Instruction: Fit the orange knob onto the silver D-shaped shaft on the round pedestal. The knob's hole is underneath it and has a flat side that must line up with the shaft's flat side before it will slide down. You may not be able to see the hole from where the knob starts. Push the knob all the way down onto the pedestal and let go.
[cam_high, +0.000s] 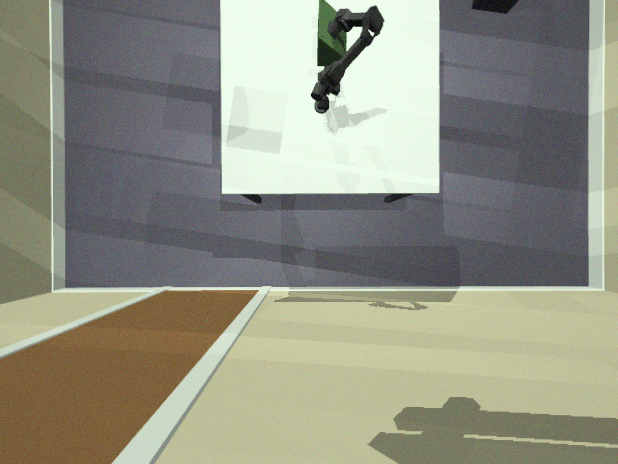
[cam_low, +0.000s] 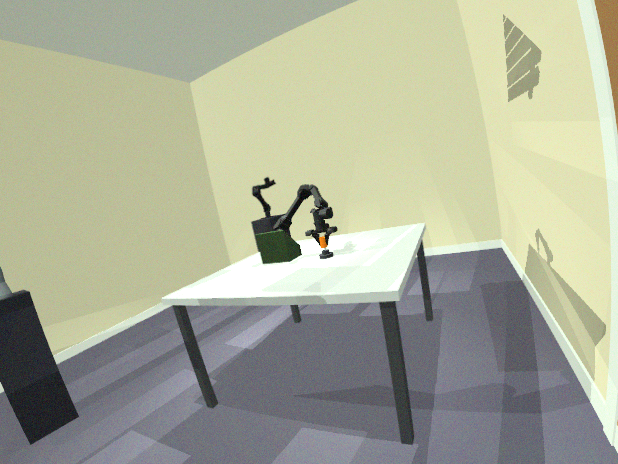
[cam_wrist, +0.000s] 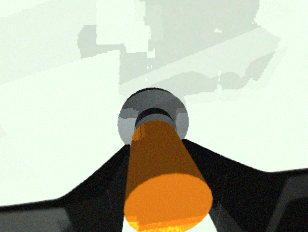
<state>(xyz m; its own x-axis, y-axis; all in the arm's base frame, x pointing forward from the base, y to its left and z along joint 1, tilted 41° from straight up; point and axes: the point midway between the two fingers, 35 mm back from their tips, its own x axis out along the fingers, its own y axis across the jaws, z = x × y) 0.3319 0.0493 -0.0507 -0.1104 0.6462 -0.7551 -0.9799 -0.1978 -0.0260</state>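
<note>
The orange knob (cam_low: 323, 242) (cam_wrist: 162, 165) is upright between the fingers of my gripper (cam_low: 323, 243), which is shut on it. The round dark grey pedestal (cam_low: 326, 255) (cam_wrist: 129, 121) stands on the white table below the knob. In the exterior view a small pale gap shows between the knob's lower end and the pedestal. In the wrist view the knob's lower end overlaps the pedestal's raised middle. The silver shaft cannot be made out, and the knob's hole and both flat sides are hidden. In the top view the arm hides knob and pedestal.
The white table (cam_high: 270, 170) (cam_low: 280, 295) carries a green block (cam_high: 327, 47) (cam_low: 277, 247) beside the arm's base, behind the pedestal in reach of the arm's links. A smaller dark arm (cam_low: 260, 192) stands up behind the block. A black stand (cam_low: 30, 360) is away from the table.
</note>
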